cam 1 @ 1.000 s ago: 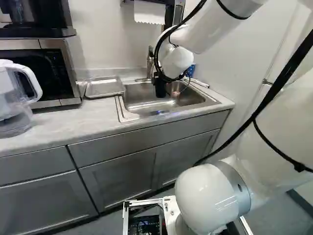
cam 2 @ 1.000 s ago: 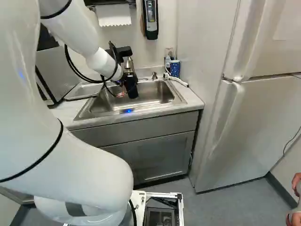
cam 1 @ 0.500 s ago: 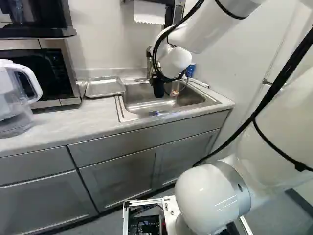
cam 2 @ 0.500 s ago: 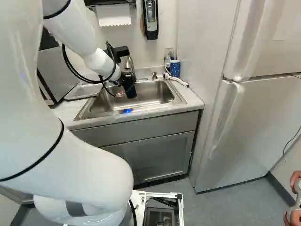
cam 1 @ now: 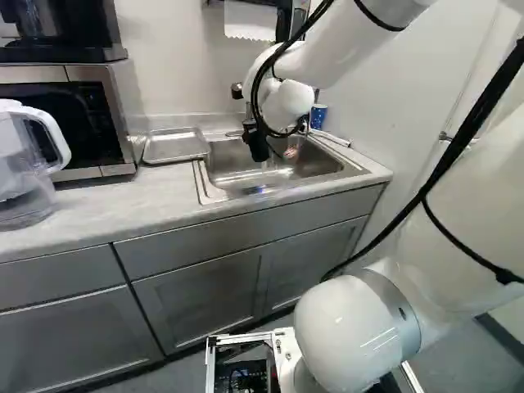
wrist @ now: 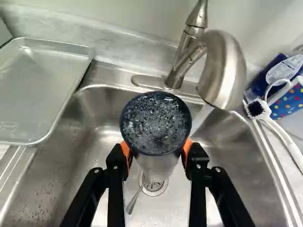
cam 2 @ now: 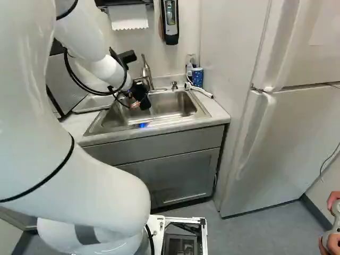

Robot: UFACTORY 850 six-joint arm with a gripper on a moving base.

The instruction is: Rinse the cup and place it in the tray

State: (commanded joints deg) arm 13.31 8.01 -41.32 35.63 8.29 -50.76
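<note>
Over the sink hangs my gripper, tilted, in the right base view. In the wrist view the gripper is shut on a dark-rimmed cup, with an orange pad at either side. Bubbly liquid fills its mouth; the cup's lower body is mostly hidden beneath. The faucet stands behind the cup, and a pale stream of water falls from its head beside the cup. A thin streak shows below the cup, near the drain. The metal tray lies flat beside the sink, on the opposite side from the faucet head.
Past the sink's far corner are a blue dotted mug and a white-handled brush. A microwave and a clear pitcher stand on the counter, left of the tray. A refrigerator rises at the right.
The gripper has tilted and shifted left over the sink in the right base view, the held cup moving with it. More of the faucet now shows there. The base has not moved.
</note>
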